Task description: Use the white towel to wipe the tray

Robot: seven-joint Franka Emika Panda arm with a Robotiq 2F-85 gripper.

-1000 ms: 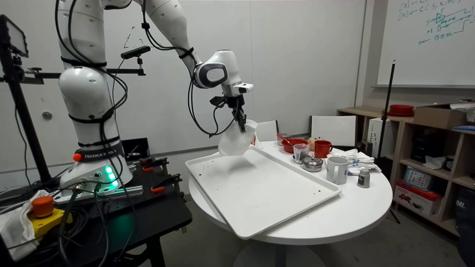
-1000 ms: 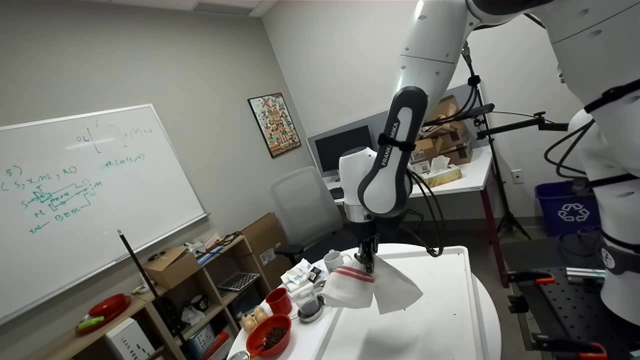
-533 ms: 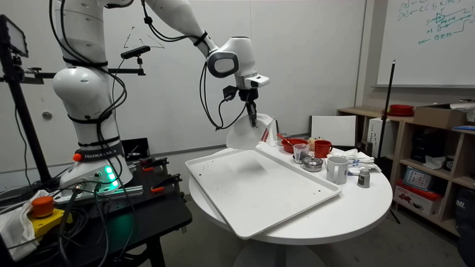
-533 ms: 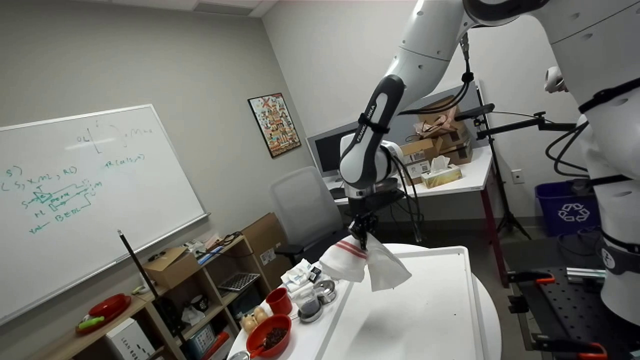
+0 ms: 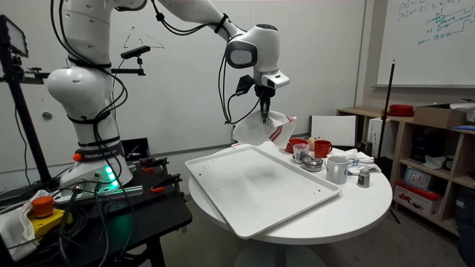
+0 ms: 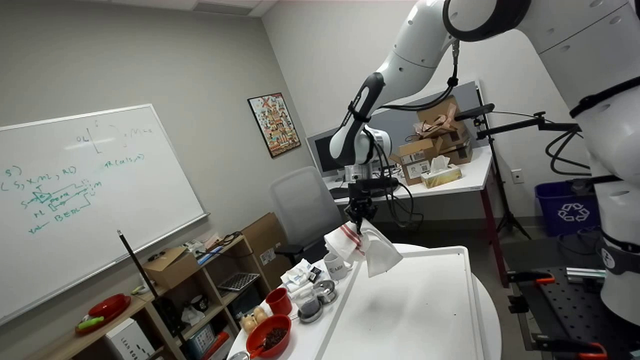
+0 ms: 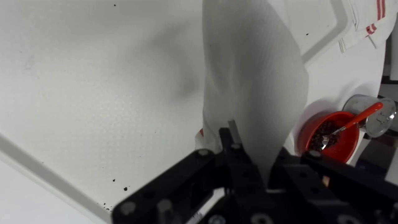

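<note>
Gripper (image 5: 264, 120) pinches the towel (image 5: 254, 132), which droops to both sides. Beneath the gripper lies the tray (image 5: 256, 196), bearing dark specks (image 7: 125, 189).

Tray (image 5: 252, 198) in 3 views, wrist view closest

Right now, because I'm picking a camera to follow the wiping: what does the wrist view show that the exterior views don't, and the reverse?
Only the wrist view: the fine surface texture of the tray, which can't be made out from outside.

Only the exterior views, both of them: the arm, the whiteboard and the red cup.

Shared by all: the end effector gripping the towel, dark specks on the tray, and the red bowl.
</note>
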